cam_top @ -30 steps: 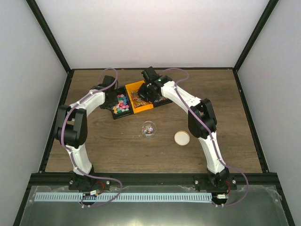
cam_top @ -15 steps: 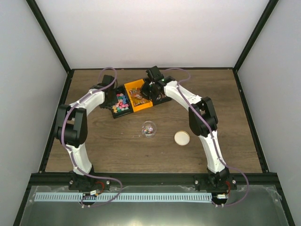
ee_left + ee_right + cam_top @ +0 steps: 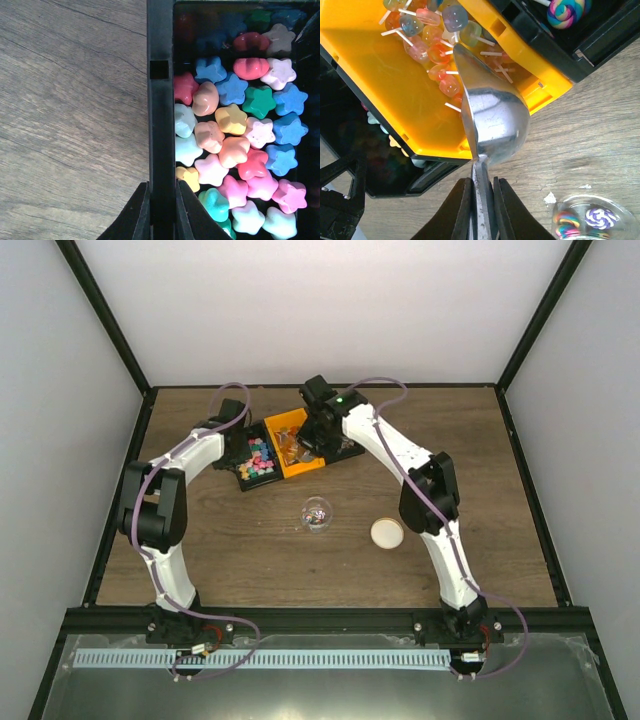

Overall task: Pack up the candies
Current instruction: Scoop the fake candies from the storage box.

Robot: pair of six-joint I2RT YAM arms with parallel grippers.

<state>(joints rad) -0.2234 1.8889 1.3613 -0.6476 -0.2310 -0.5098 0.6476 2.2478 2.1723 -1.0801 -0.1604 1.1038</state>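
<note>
Small star-shaped candies (image 3: 230, 150) in pink, blue, green and yellow fill a black bin (image 3: 160, 100); they also show in the top view (image 3: 260, 460). My left gripper (image 3: 162, 212) is shut on that bin's left wall; it also shows in the top view (image 3: 242, 446). Small lollipops (image 3: 427, 42) lie in an orange bin (image 3: 385, 85). My right gripper (image 3: 481, 205) is shut on the handle of a metal scoop (image 3: 495, 120), whose bowl sits at the orange bin's near edge, turned on its side. What the scoop holds is hidden.
A clear round jar (image 3: 317, 513) stands on the wood table in front of the bins, with swirl candies inside (image 3: 592, 220). A cream round lid (image 3: 387, 532) lies to its right. A further black compartment (image 3: 580, 30) holds a swirl lollipop. Black frame posts edge the table.
My right wrist has turned and shifted slightly left over the orange bin with the scoop. The left arm, jar and lid have not moved.
</note>
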